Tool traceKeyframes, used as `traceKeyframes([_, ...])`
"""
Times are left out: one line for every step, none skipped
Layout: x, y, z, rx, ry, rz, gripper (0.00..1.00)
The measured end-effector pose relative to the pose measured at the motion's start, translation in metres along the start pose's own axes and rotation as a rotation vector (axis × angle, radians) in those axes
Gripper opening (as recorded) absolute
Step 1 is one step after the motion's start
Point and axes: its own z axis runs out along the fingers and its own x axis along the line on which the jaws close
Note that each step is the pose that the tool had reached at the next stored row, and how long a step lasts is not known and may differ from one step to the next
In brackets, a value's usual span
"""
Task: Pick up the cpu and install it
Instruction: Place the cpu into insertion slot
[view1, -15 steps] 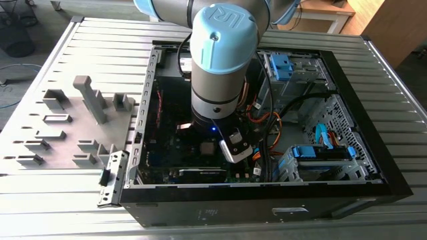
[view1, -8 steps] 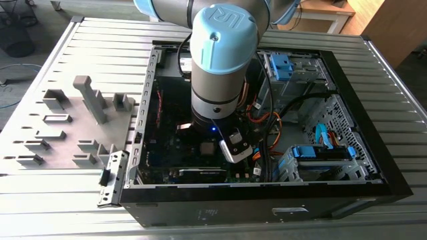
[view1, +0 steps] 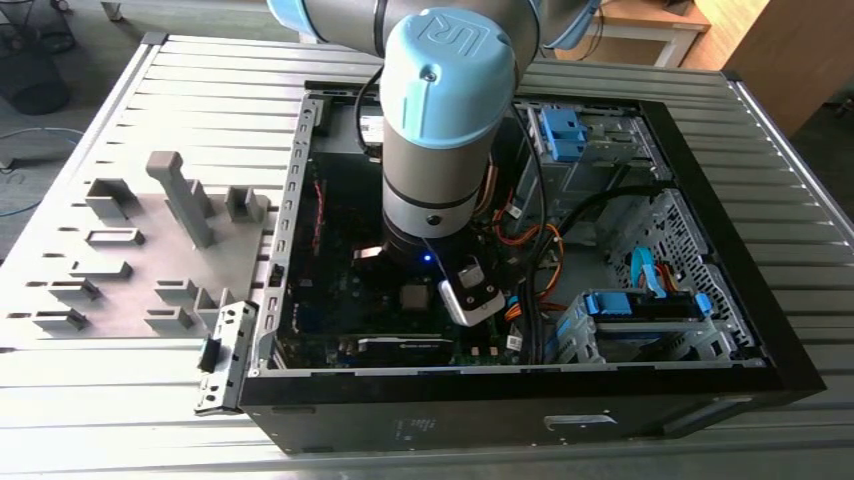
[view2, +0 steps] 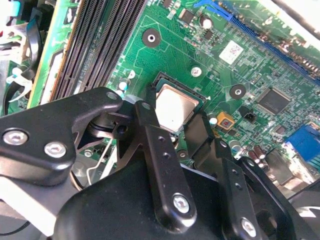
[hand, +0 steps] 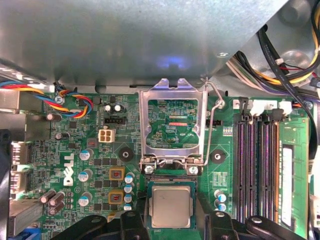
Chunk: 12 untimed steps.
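Observation:
The cpu (hand: 171, 206), a small square chip with a pale metal top, lies flat in its socket on the green motherboard (hand: 100, 175); the second wrist view has the cpu (view2: 174, 106) between my black fingers (view2: 150, 135). My gripper (hand: 172, 223) is open, one finger on each side of the chip with a thin gap to it. The socket's metal load plate (hand: 172, 122) stands raised beside the cpu, its wire lever (hand: 214, 117) swung up. In the exterior view my arm (view1: 441, 150) reaches straight down into the open computer case (view1: 534, 400).
Black memory slots (hand: 255, 165) run close beside the socket. Cable bundles (hand: 280, 65) and blue-tabbed drive cages (view1: 641, 320) crowd the case on the exterior view's right. A grey holder board with blocks (view1: 147, 250) lies outside the case on the exterior view's left.

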Motion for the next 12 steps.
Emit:
traceKeyframes([0.0000,0.0000,-0.0002,0.0001,-0.0001,0.001,0.47])
traceKeyframes([0.0000,0.0000,-0.0004,0.0000,-0.0001,0.001,0.47])
traceKeyframes([0.0000,0.0000,-0.0006,-0.0001,-0.0001,0.001,0.47])
traceKeyframes([0.0000,0.0000,-0.0008,0.0000,-0.0001,0.002,0.47])
traceKeyframes([0.0000,0.0000,-0.0009,0.0000,-0.0001,0.002,0.47])
traceKeyframes([0.0000,0.0000,-0.0009,0.0001,0.0000,0.002,0.47])
traceKeyframes([0.0000,0.0000,-0.0010,0.0001,-0.0001,0.002,0.47])
traceKeyframes([0.0000,0.0000,-0.0010,0.0002,0.0000,0.002,0.47])
traceKeyframes([0.0000,0.0000,-0.0010,0.0002,0.0000,0.002,0.47])
traceKeyframes([0.0000,0.0000,-0.0010,0.0002,0.0000,0.002,0.47])
traceKeyframes([0.0000,0.0000,-0.0010,0.0003,0.0000,0.002,0.47])
traceKeyframes([0.0000,0.0000,-0.0010,0.0002,0.0000,0.002,0.47])
